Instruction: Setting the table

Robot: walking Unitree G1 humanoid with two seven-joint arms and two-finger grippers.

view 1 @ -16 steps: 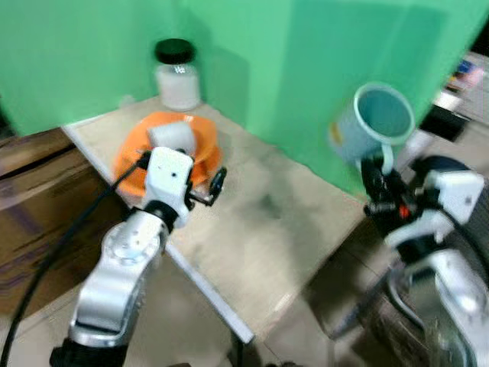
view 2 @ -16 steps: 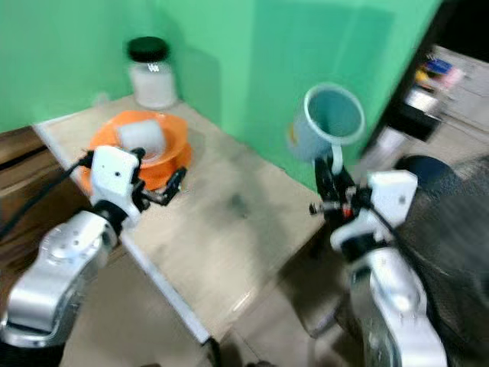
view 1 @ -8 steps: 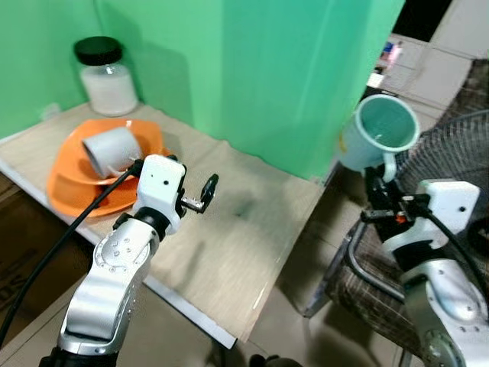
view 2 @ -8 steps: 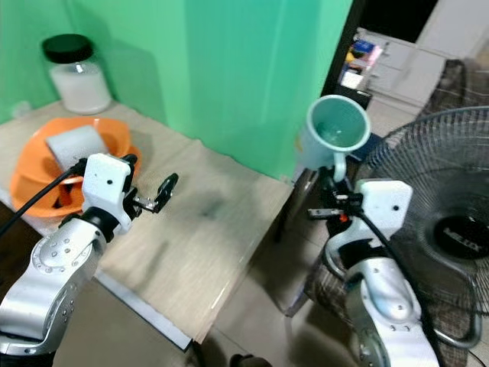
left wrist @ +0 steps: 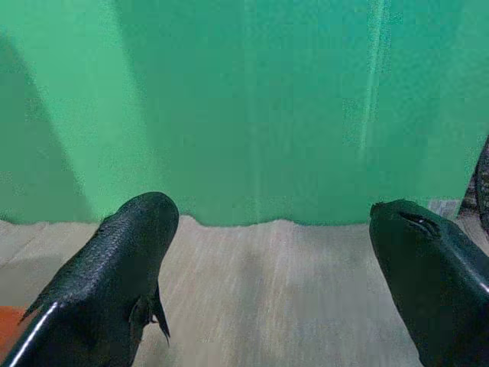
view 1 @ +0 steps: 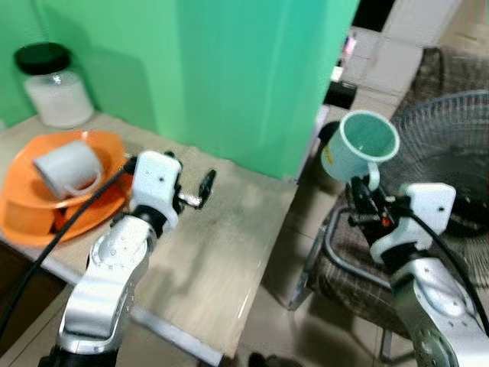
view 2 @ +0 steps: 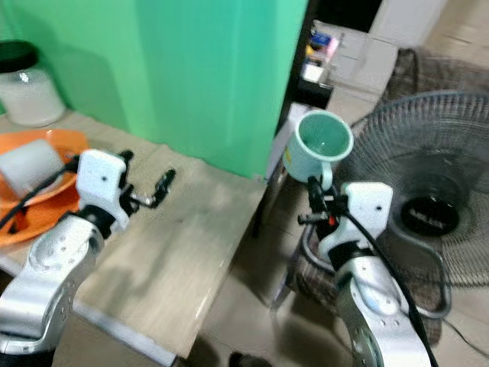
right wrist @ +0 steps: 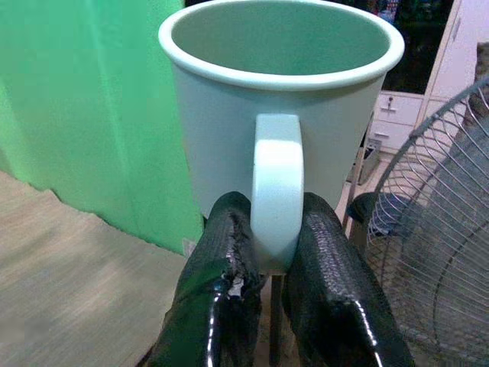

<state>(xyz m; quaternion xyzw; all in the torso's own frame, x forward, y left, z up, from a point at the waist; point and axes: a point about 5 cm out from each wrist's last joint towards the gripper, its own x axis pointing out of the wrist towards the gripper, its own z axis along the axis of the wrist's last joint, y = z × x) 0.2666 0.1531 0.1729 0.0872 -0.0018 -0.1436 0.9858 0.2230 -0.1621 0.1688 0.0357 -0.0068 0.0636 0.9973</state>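
Pale-green mug (right wrist: 279, 130) clamped by its handle in the right pincer (right wrist: 276, 264), held upright off the table's (view 1: 221, 260) right edge, beside a fan (view 2: 428, 183). Left pincer (left wrist: 275, 298) spread wide above bare wood. Whole view swung right since a second ago: orange plate (view 1: 30, 222), white cup (view 1: 67, 168) and jar (view 1: 50, 84) now far left.
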